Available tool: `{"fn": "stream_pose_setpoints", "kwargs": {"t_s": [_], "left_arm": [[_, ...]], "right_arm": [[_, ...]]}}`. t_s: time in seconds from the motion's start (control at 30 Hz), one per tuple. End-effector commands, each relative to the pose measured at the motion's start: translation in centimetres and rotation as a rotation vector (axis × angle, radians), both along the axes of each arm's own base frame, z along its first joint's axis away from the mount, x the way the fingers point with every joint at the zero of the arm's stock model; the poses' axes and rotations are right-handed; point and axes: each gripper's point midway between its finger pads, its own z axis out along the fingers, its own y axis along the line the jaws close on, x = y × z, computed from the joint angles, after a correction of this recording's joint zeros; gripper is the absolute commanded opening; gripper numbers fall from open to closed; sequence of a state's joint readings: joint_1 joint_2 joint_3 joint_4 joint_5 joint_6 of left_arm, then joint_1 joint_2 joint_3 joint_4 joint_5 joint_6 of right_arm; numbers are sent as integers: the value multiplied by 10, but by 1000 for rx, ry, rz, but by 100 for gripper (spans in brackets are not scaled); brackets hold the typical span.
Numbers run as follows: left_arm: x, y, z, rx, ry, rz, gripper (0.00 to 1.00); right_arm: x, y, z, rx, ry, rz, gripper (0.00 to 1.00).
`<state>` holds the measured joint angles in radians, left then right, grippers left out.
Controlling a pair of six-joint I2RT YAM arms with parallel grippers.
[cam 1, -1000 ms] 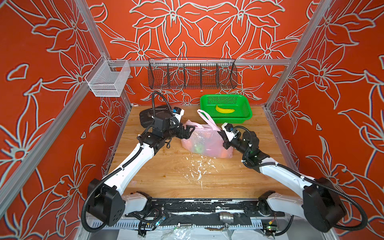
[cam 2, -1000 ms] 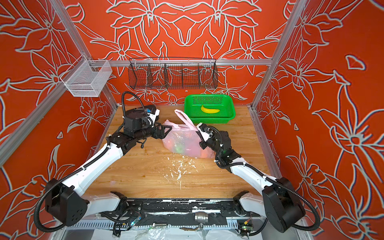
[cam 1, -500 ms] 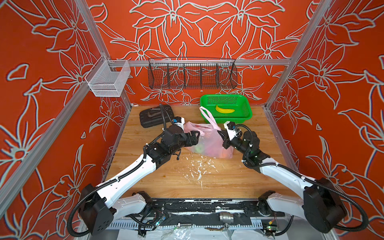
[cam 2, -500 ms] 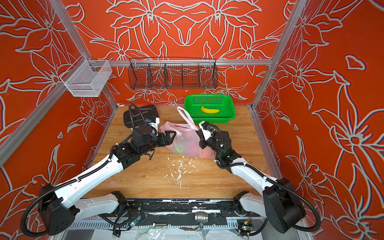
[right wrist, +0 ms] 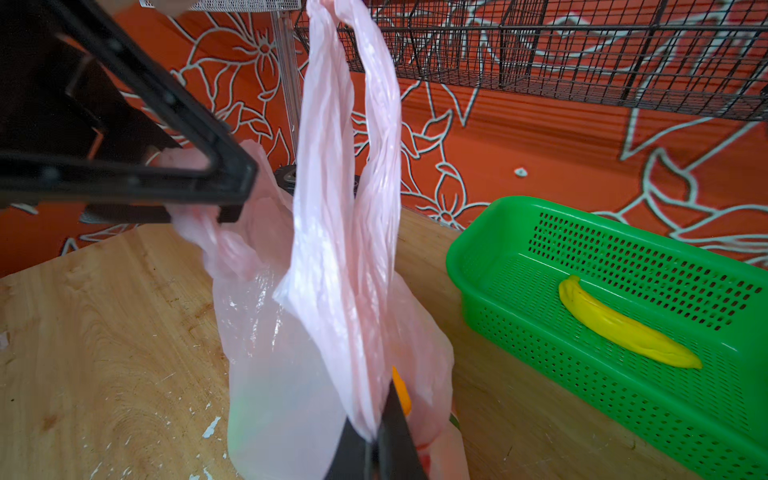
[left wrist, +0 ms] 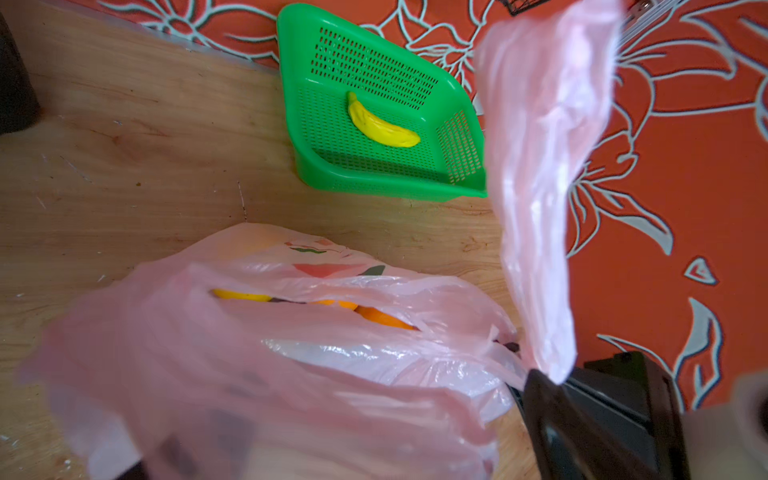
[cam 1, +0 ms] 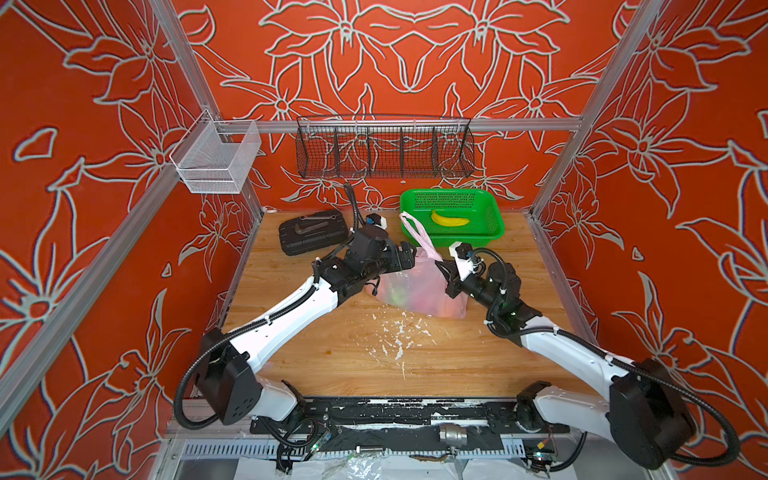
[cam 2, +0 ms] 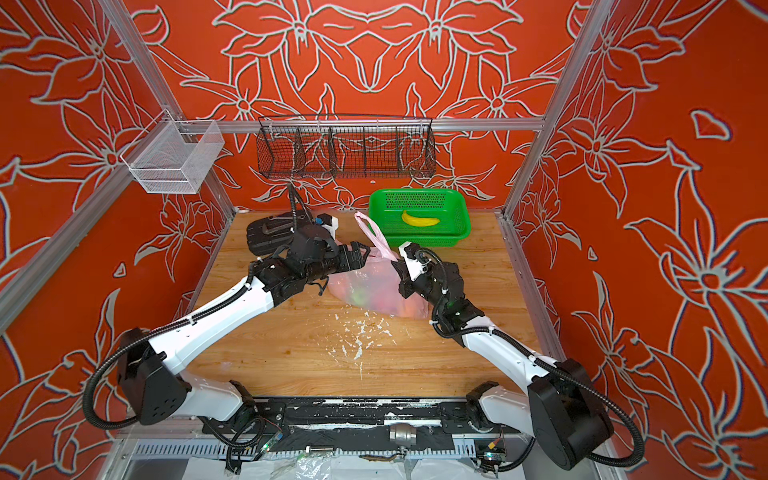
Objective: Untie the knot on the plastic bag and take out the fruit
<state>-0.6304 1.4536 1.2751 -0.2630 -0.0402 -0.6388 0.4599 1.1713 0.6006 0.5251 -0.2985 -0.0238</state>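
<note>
- bag (cam 1: 415,291) sits mid-table (cam 1: 332,357), just in front of the green basket (cam 1: 457,240), which has a banana (cam 1: 449,219) in it
- R gripper (right wrist: 376,444) is clamped tight on the base of one handle loop (right wrist: 324,208). The loop stands up free above the pinch, and you can see it in both top views too
- L gripper (cam 1: 409,257) has its jaws apart at the bag's other top corner. Pink film touches its tips in the right wrist view, can't tell if any is actually caught
- fruit (left wrist: 374,318) is inside the bag: orange + yellow bits show thru a slit in the mouth, and there's a green blur thru the film
- knot: film's bunched up next to the R pinch, can't tell if it's tied
</note>
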Motion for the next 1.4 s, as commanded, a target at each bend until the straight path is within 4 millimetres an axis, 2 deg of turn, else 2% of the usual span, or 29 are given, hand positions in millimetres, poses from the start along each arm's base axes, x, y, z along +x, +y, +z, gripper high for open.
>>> {"fn": "stream_pose_setpoints", "kwargs": {"t_s": [0.0,0.03,0.1,0.17,0.2,0.37,0.47,0.53,0.67,0.7,0.77,0.8,0.87,0.93,1.07,1.2,1.27,1.37], "left_arm": [[3,-2,-3,34,17,-2,98],[4,0,-3,48,17,2,85],[7,5,-3,70,17,9,42],[12,12,1,43,21,-5,12],[16,17,5,37,17,-9,1],[40,44,28,45,10,-48,0],[58,57,40,-45,27,-46,0],[69,58,48,-114,44,-60,0],[90,47,61,-229,57,-99,0],[94,44,62,-238,61,-108,0],[100,40,64,-243,67,-121,0],[103,40,64,-244,67,-120,0],[107,39,63,-246,65,-119,0],[107,37,64,-242,64,-128,0],[103,38,64,-238,60,-132,0],[99,41,64,-241,57,-127,0],[96,41,63,-239,58,-130,0],[93,43,63,-235,55,-126,0]], "right_arm": [[-8,3,11,30,-25,29,2],[-8,2,11,31,-24,26,3],[-9,0,8,29,-21,19,3],[-13,-2,5,24,-25,20,3],[-15,-2,6,23,-32,25,3],[-35,2,5,6,-83,108,7],[-63,17,-4,-43,-152,271,8],[-81,32,-20,-112,-160,375,8],[-124,60,-71,-308,-121,645,14],[-128,63,-79,-333,-106,673,18],[-129,66,-82,-334,-106,676,28],[-128,66,-79,-324,-114,668,38],[-124,65,-65,-307,-132,638,66],[-116,63,-48,-294,-142,578,73],[-95,58,5,-191,-125,430,79],[-81,63,61,-48,-100,376,85],[-58,60,84,19,-31,265,87],[-20,53,95,21,118,80,84]]}}
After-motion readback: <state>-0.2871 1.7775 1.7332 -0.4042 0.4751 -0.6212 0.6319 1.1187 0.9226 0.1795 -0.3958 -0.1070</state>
